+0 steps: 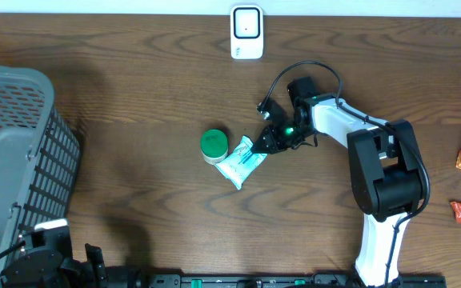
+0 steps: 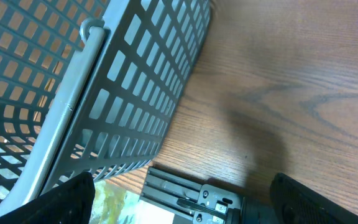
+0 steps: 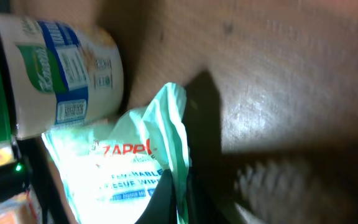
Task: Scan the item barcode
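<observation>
The packet (image 1: 240, 162) is seen lying near the middle of the surface (image 1: 134, 96), with the right gripper (image 1: 261, 146) placed at its right upper end. In the right wrist view, the jaws of the right gripper (image 3: 174, 200) are pressed together on the thin green edge of the packet (image 3: 123, 162), so this edge is pinched between them; the rest of the packet is spread to the left, and red and blue print can be read only partly. Just beside the packet, on its left upper side, a can (image 1: 214, 146) with a green lid is standing, and in the wrist view the can (image 3: 61, 74) appears to touch the packet, though this cannot be told for sure. The scanner (image 1: 246, 32) is placed at the far edge of the surface, well apart from the packet. The left gripper (image 2: 185, 196) is held high beside the basket (image 2: 135, 81), its jaws spread wide with nothing between them, and one dark finger (image 2: 67, 199) is seen close to the basket wall. The basket (image 1: 14, 144) is located at the left side of the surface.
</observation>
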Robot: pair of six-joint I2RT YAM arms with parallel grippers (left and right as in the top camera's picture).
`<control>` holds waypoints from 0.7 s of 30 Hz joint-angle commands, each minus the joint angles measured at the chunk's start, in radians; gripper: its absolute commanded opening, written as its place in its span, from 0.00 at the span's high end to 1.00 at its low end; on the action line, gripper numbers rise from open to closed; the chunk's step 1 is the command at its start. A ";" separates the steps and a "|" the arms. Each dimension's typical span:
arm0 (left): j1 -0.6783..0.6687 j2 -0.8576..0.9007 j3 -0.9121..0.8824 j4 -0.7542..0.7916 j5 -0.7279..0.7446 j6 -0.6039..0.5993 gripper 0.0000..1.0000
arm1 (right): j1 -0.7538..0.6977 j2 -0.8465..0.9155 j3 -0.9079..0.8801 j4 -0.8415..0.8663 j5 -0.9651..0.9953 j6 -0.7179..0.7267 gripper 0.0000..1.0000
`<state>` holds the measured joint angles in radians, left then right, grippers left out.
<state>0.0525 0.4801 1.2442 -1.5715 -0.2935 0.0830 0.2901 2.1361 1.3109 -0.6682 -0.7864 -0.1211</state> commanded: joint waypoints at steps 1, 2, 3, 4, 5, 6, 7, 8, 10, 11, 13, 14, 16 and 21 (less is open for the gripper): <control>0.005 -0.006 0.002 -0.003 -0.006 0.006 0.10 | -0.022 -0.006 0.023 -0.086 0.087 -0.022 0.99; 0.005 -0.006 0.002 -0.003 -0.006 0.006 0.10 | -0.033 -0.030 0.045 -0.126 0.089 -0.022 0.99; 0.005 -0.006 0.002 -0.003 -0.006 0.006 0.10 | -0.045 -0.060 0.068 -0.168 0.097 -0.023 0.99; 0.005 -0.006 0.002 -0.003 -0.006 0.006 0.10 | -0.057 -0.087 0.088 -0.201 0.113 -0.023 0.99; 0.005 -0.006 0.002 -0.003 -0.006 0.006 0.10 | -0.072 -0.127 0.111 -0.238 0.146 -0.023 0.99; 0.005 -0.006 0.002 -0.003 -0.006 0.006 0.10 | -0.085 -0.167 0.130 -0.267 0.189 -0.023 0.99; 0.005 -0.006 0.002 -0.003 -0.006 0.006 0.10 | -0.096 -0.209 0.145 -0.290 0.246 -0.021 0.99; 0.005 -0.006 0.002 -0.003 -0.006 0.006 0.10 | -0.103 -0.247 0.154 -0.304 0.311 -0.010 0.99; 0.005 -0.006 0.002 -0.003 -0.006 0.006 0.10 | -0.114 -0.340 0.160 -0.319 0.470 0.039 0.99; 0.005 -0.006 0.002 -0.003 -0.006 0.006 0.10 | -0.115 -0.387 0.160 -0.325 0.536 0.057 0.99; 0.005 -0.006 0.002 -0.003 -0.006 0.006 0.10 | -0.114 -0.458 0.159 -0.340 0.563 0.060 0.97; 0.005 -0.006 0.002 -0.003 -0.006 0.006 0.10 | -0.111 -0.481 0.158 -0.352 0.543 0.051 0.75; 0.005 -0.006 0.002 -0.003 -0.006 0.006 0.10 | -0.107 -0.494 0.153 -0.382 0.472 0.034 0.42; 0.005 -0.006 0.002 -0.003 -0.006 0.006 0.10 | -0.068 -0.471 0.036 -0.380 0.340 0.031 0.01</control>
<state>0.0525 0.4801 1.2442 -1.5715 -0.2939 0.0830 0.1833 1.6108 1.4330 -1.0500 -0.3878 -0.0895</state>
